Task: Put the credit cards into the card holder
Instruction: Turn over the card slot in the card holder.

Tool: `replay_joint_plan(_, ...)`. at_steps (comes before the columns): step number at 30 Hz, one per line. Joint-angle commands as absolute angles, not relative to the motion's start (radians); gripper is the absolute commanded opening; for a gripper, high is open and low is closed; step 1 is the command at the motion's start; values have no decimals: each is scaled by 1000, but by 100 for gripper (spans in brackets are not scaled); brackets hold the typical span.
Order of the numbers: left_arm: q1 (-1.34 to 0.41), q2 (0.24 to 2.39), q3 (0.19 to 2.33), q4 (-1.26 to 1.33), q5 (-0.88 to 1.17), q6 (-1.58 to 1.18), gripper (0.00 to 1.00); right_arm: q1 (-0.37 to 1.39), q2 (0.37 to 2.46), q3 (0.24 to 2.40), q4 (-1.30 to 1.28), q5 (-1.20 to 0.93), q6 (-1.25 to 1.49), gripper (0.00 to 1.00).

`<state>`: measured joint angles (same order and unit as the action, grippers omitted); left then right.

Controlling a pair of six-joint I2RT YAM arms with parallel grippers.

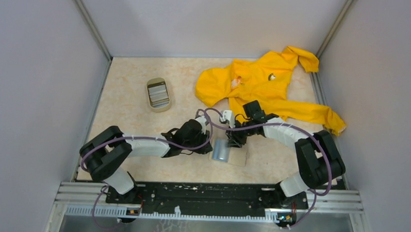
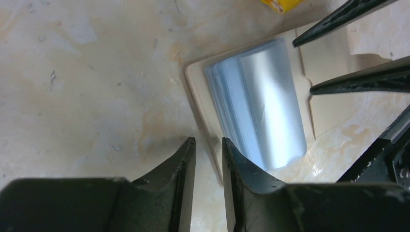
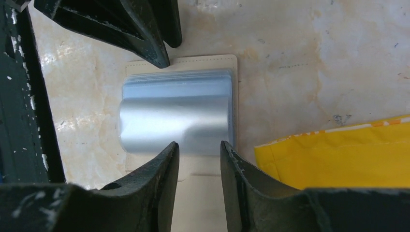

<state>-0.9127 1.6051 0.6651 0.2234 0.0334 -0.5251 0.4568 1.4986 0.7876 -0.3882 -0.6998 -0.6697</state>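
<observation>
The card holder (image 1: 225, 153) lies flat on the tabletop (image 1: 131, 118), clear sleeves up, between both arms. The left jaws, nearly together, straddle its cream edge, and the right jaws are both at the sleeves' loose edge. Whether either pinches it, I can't tell.

Desk (image 1: 126, 118): beige marbled top. Lying on it:
- yellow garment (image 1: 261, 82), crumpled, far right
- small oval beige tin (image 1: 158, 94), far left of centre, grey contents
- cream card holder (image 1: 228, 154) with silvery sleeves, near centre
</observation>
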Motion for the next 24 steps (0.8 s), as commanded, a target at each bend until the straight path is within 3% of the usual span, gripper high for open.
replay_joint_plan(1,-910,1502,607,210,17,-524,34,437,1458,826,-397,-782,-695,38)
replay_joint_plan(6,-910,1397,527,317,119,-574,29,431,1470,839,-431,-776,-723,36)
replay_joint_plan(14,-910,1474,538,384,227,-650,25,431,1483,834,-451,-722,-756,32)
replay_joint_plan(24,-911,1528,574,360,223,-651,26,449,1552,839,-508,-628,-834,15)
